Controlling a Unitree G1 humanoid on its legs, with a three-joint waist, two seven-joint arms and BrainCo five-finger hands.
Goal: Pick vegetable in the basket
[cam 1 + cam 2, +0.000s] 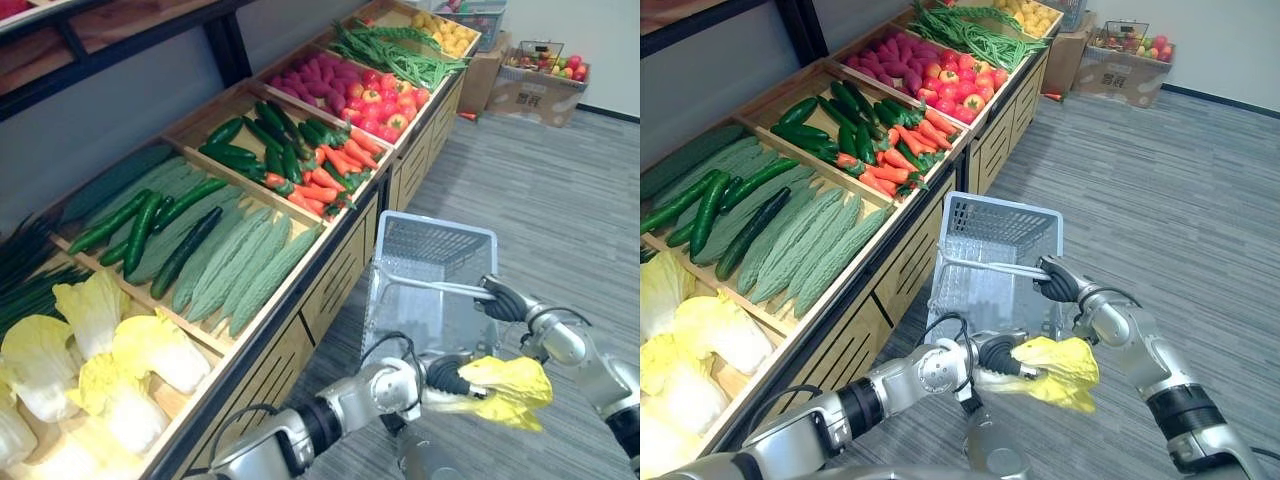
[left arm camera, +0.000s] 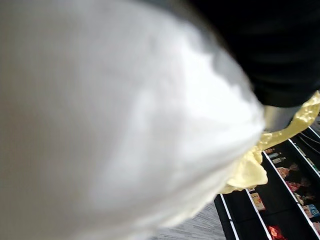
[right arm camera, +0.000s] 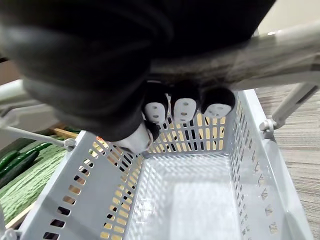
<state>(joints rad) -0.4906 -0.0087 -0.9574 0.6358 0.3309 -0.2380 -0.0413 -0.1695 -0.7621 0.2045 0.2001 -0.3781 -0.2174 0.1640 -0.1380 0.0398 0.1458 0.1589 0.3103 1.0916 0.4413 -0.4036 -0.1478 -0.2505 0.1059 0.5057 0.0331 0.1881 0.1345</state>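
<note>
Along the left of the frame runs the wooden shelf (image 1: 335,285) of cucumbers (image 1: 140,228) and bitter gourds (image 1: 235,265), with grey floor (image 1: 560,200) to its right. At lower centre the grey basket (image 1: 440,225) hangs by its handle (image 1: 440,288), the right hand (image 1: 505,300) curled tight round it. Just below, at lower right, 1 yellow cabbage (image 1: 512,388) sits in the left hand's grip.
</note>
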